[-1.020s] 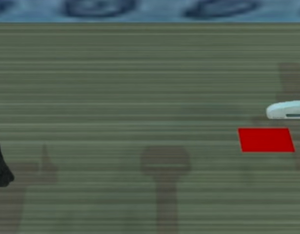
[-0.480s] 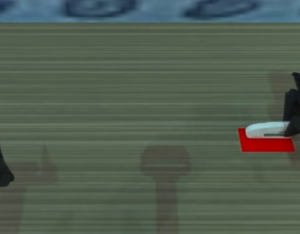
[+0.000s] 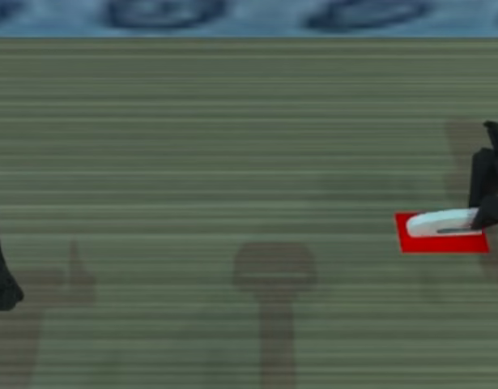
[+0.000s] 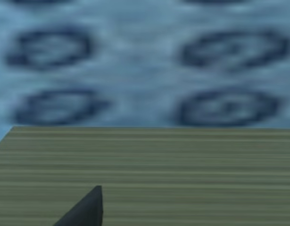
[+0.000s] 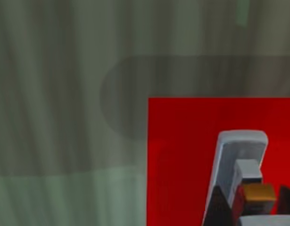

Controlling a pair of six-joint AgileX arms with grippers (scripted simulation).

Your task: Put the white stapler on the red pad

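The white stapler point(image 3: 443, 221) lies lengthwise over the far half of the red pad point(image 3: 443, 242) at the table's right side. My right gripper point(image 3: 490, 209) is shut on the stapler's right end, coming in from the right edge. In the right wrist view the stapler point(image 5: 239, 155) points out over the red pad point(image 5: 182, 160), with my right gripper point(image 5: 252, 201) holding it between dark fingers point(image 5: 218, 205). Whether the stapler touches the pad I cannot tell. My left gripper point(image 3: 1, 279) stays parked at the table's left edge.
The striped green table point(image 3: 232, 146) ends at a far edge, with blue patterned floor point(image 3: 249, 14) beyond. Faint arm shadows lie on the table near the front middle and left. The left wrist view shows only table, floor and a dark gripper finger tip.
The stapler came from the right edge behind the pad leftward and toward the front, over the pad. My right gripper entered the view with it. The left arm has not moved.
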